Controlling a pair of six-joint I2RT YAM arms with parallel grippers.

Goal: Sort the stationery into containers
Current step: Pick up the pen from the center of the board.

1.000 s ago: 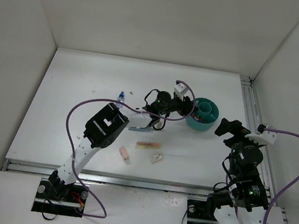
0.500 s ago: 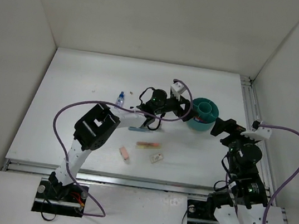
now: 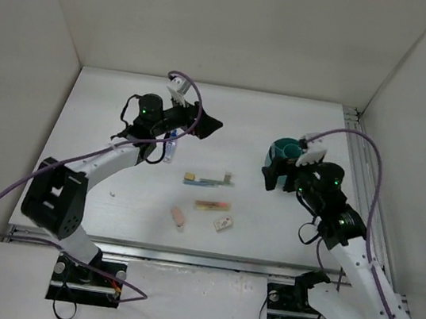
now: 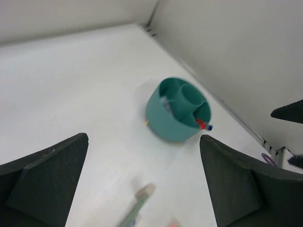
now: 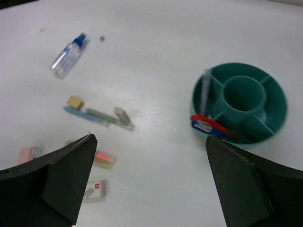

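A: Entry one, container?

B: Teal bowl [image 5: 279, 118], round, with a central well and a divided outer ring. Standing at right side of table [image 3: 125, 211], toward the rear.

A: Contents?

B: Red pen [image 5: 215, 127], blue at one end, lying in one outer section with that end up at the rim. Pale grey pen [image 5: 205, 90], blurred, leaning in the neighbouring outer section.

A: Loose stock on table?

B: Clear bottle [image 5: 68, 56], blue cap, lying flat at left rear, well apart from bowl. Mid-table group: tan cube [image 5: 75, 102] just beside one end of blue pen [image 5: 83, 113]; grey-green pen [image 5: 105, 116] alongside; small pale block [image 5: 121, 113] at the far end of that pair. Nearer the front edge: yellow-pink stick [image 5: 104, 160], white eraser [image 5: 94, 189], pink eraser [image 5: 27, 153], each apart from the others.

A: State of left gripper [image 4: 143, 137]?

B: Jaws spread wide, nothing between them. Raised over rear of table, left of centre, pointed toward bowl. Bottle near, under the arm.

A: State of right gripper [image 5: 150, 137]?

B: Jaws wide apart, nothing held. Raised above table just on the near side of bowl, partly covering it in the overhead view. Facing the mid-table group.
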